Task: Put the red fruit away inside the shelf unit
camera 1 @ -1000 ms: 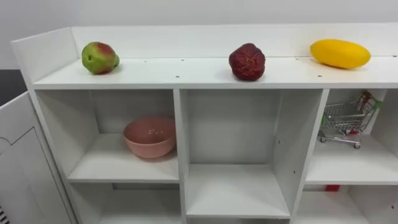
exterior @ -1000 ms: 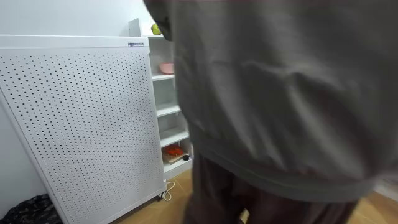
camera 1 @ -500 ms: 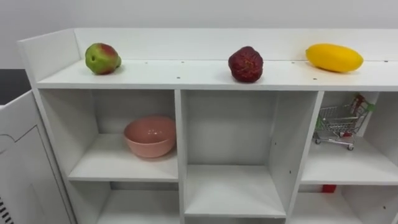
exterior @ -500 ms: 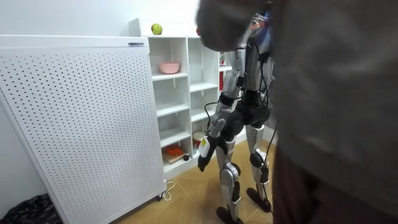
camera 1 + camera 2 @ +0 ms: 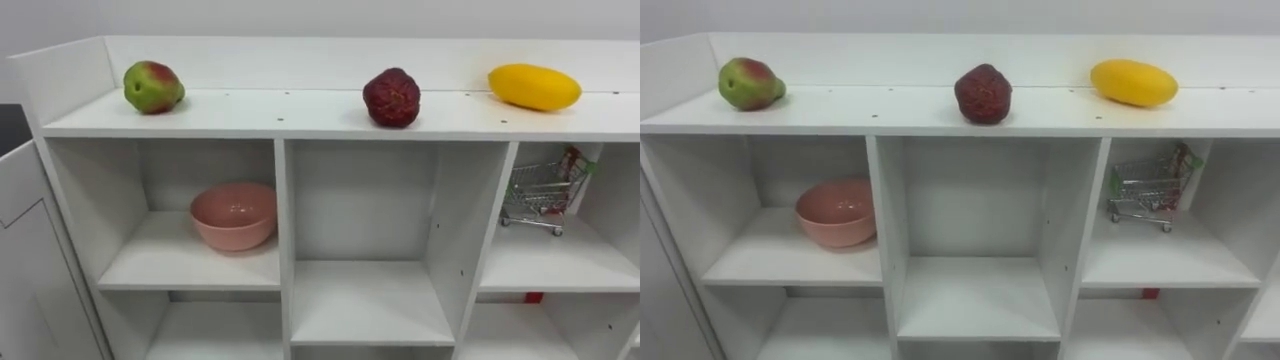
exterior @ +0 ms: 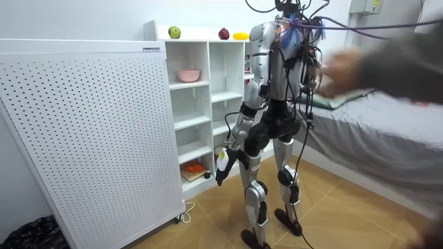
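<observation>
Fruit is waiting on top, unpicked. Nearest, left hand (image 6: 221, 164) is hanging low by robot's thigh; grip can't be told. Closet (image 5: 282, 200) cubbies are housing pink bowl (image 5: 233, 216) & toy cart (image 5: 540, 195). Farthest back, apple (image 5: 153, 87), dark red fruit (image 5: 391, 97) & mango (image 5: 534, 87) are sitting well apart, prob. staged for single picks.

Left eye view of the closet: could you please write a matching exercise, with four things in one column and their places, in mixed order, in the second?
Things:
1. green-red fruit
2. yellow mango
3. pink bowl
4. toy shopping cart

Places:
A. upper right compartment
B. top shelf, left end
C. upper left compartment
D. top shelf, right end

Pairs: 1-B, 2-D, 3-C, 4-A.
</observation>
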Motion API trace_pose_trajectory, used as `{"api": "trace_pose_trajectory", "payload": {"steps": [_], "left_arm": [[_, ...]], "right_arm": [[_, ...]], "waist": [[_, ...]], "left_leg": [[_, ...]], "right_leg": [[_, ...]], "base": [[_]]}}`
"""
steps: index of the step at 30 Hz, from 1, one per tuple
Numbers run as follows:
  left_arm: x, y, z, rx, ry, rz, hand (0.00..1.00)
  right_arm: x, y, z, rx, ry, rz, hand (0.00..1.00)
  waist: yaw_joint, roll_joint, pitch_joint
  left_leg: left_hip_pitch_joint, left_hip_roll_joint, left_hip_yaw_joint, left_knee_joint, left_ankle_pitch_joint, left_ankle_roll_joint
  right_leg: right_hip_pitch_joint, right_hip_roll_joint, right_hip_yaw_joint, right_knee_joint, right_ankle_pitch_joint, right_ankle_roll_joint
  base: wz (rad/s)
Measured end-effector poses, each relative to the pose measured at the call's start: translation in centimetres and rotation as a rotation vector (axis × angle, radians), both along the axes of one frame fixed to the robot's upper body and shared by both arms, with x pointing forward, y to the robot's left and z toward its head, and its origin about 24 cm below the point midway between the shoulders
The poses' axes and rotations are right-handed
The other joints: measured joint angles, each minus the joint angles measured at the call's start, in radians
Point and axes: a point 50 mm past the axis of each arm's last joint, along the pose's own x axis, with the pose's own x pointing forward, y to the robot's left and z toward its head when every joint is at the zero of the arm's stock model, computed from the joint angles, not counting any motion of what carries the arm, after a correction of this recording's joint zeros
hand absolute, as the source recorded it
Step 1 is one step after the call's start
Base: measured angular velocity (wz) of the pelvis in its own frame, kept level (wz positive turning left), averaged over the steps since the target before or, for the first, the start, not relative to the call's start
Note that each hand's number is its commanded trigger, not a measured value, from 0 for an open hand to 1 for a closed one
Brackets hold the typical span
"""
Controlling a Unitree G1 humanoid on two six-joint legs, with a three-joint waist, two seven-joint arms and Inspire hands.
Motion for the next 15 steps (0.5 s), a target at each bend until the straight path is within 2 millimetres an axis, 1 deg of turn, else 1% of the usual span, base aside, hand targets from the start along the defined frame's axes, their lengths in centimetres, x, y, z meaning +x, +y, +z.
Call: {"api": "trace_pose_trajectory", "payload": {"steps": [3, 4, 7, 8, 9, 10, 12, 15], "left_arm": [[0.2, 0.0, 0.1, 0.011, -0.014, -0.021, 0.00], [0.1, 0.0, 0.1, 0.011, -0.014, -0.021, 0.00], [-0.2, -0.1, 0.1, 0.008, -0.006, -0.030, 0.00], [-0.3, -0.1, 0.0, 0.008, -0.001, -0.029, 0.00], [-0.3, -0.1, 0.0, 0.009, -0.001, -0.028, 0.00], [-0.3, 0.0, 0.1, 0.010, -0.001, -0.028, 0.00], [-0.7, 0.0, 0.0, 0.010, 0.009, -0.025, 0.00], [-0.9, 0.1, 0.0, 0.011, 0.016, -0.024, 0.00]], "right_arm": [[1.4, 0.0, 3.1, -0.035, -0.150, -0.043, 0.00], [1.6, 0.0, 3.5, -0.039, -0.171, -0.046, 0.00], [2.8, 0.1, 6.0, -0.066, -0.279, -0.070, 0.00], [3.1, -0.1, 7.0, -0.083, -0.322, -0.080, 0.00], [3.2, -0.2, 7.6, -0.093, -0.344, -0.085, 0.00], [3.3, -0.3, 8.7, -0.123, -0.386, -0.090, 0.00], [3.5, -0.7, 10.8, -0.160, -0.474, -0.110, 0.00], [3.9, -1.0, 13.0, -0.187, -0.564, -0.127, 0.00]], "waist": [[-0.001, 0.001, -0.0007], [0.000, 0.001, -0.0012], [0.001, 0.009, -0.0075], [0.002, 0.010, -0.0126], [0.003, 0.009, -0.0142], [0.001, 0.006, -0.0157], [0.003, 0.003, -0.0162], [0.006, 0.000, -0.0141]], "left_leg": [[0.000, 0.000, 0.001, -0.005, 0.000, 0.000], [0.000, 0.000, 0.001, -0.007, 0.000, 0.000], [0.009, 0.000, 0.001, -0.024, 0.000, 0.000], [0.014, 0.000, -0.001, -0.035, 0.000, 0.000], [0.015, 0.000, -0.001, -0.037, 0.000, 0.000], [0.016, 0.000, -0.002, -0.038, 0.000, 0.000], [0.027, 0.000, -0.001, -0.046, 0.000, 0.000], [0.031, 0.000, 0.000, -0.049, 0.000, 0.000]], "right_leg": [[-0.002, 0.000, 0.001, 0.000, 0.000, 0.000], [-0.004, 0.000, 0.004, 0.001, 0.000, 0.000], [-0.015, 0.002, 0.026, 0.005, 0.000, 0.000], [-0.016, 0.004, 0.026, 0.004, 0.000, 0.000], [-0.016, 0.004, 0.026, 0.005, 0.000, 0.000], [-0.015, 0.004, 0.027, 0.005, 0.000, 0.000], [-0.008, 0.005, 0.026, 0.004, 0.000, 0.000], [-0.006, 0.005, 0.027, 0.005, 0.000, 0.000]], "base": [[0.00], [-0.09], [-0.17], [-0.10], [0.00], [0.00], [0.00], [-0.02]]}}
